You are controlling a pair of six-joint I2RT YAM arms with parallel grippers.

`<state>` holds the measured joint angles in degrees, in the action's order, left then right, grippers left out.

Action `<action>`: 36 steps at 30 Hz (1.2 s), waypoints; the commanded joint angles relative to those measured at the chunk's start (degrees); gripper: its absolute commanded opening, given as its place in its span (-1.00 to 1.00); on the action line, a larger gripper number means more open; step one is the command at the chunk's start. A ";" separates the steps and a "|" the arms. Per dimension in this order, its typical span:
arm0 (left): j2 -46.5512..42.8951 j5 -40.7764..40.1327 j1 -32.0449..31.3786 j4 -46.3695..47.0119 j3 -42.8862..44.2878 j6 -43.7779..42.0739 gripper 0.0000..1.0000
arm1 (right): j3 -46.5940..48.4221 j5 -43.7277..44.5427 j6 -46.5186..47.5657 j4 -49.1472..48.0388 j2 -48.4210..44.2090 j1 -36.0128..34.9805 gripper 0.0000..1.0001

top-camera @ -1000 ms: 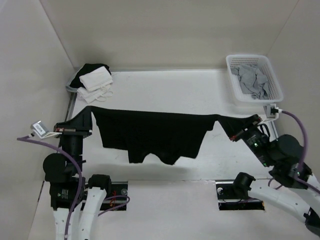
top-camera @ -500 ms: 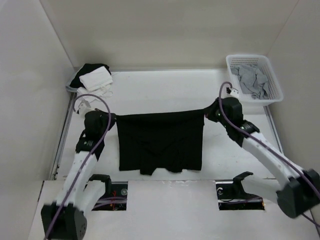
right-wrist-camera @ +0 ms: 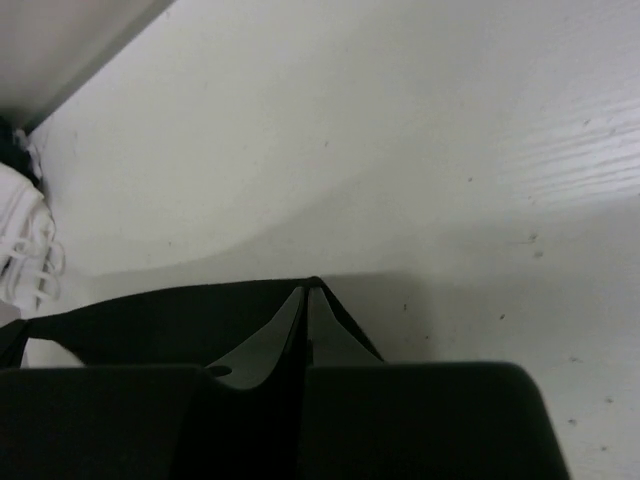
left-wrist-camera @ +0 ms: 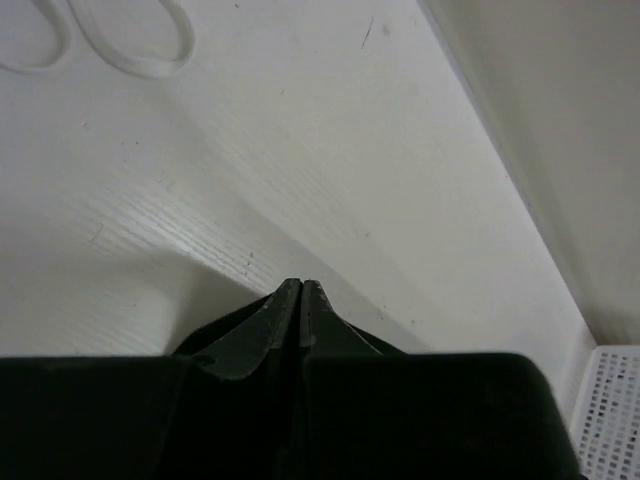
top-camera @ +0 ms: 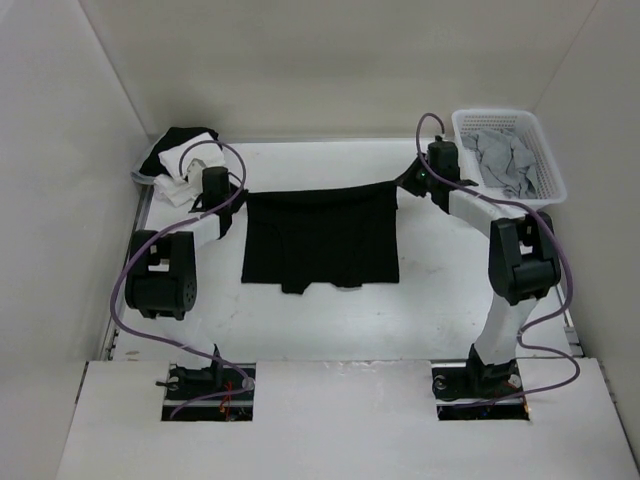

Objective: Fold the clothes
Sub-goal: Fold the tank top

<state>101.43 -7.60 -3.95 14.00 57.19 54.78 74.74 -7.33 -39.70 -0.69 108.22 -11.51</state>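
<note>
The black T-shirt [top-camera: 320,240] is spread out in the middle of the counter [top-camera: 450,295], towards its far side. Its far edge is pulled into a nearly straight line between the two arms, and the rest of the fabric runs towards the near side, ending in an uneven lower edge. From above it is hard to tell whether the far edge is raised or resting on the surface. The left gripper [top-camera: 238,203] is clamped on the shirt's far left corner, and in the left wrist view its fingers [left-wrist-camera: 281,312] are pressed together with only a hairline between them. The right gripper [top-camera: 403,184] pinches the far right corner in the same way, its tips closed narrow. In the right wrist view, a taut black band of the shirt [right-wrist-camera: 120,320] runs away to the left from those tips. Both arms reach far forward over the counter, with their purple cables looping above them. A white basket [top-camera: 462,160] sits at the far right corner, just beyond the right gripper, and holds a crumpled light grey garment [top-camera: 503,160]. At the far left corner, near the left gripper, white cloths [top-camera: 190,160] lie piled with a black cloth [top-camera: 180,137].
</note>
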 commanded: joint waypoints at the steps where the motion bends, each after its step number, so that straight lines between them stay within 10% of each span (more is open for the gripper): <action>1: -3.68 0.21 0.83 5.06 -0.66 0.15 -1.00 | 2.00 -1.90 0.42 -3.35 -2.13 0.74 -0.94; 17: -34.70 2.93 0.39 9.91 -28.78 2.08 -1.00 | -30.86 -0.67 -5.03 -14.07 -26.21 -0.31 -0.94; 36: -78.22 8.21 1.62 -20.05 -51.65 1.99 -0.98 | -55.84 8.56 -8.64 -14.78 -41.08 -6.56 -0.93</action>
<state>25.61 -0.64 -2.83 -0.67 6.70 56.40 19.18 -0.89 -47.72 -13.21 68.10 -18.72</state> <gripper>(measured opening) 0.015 0.034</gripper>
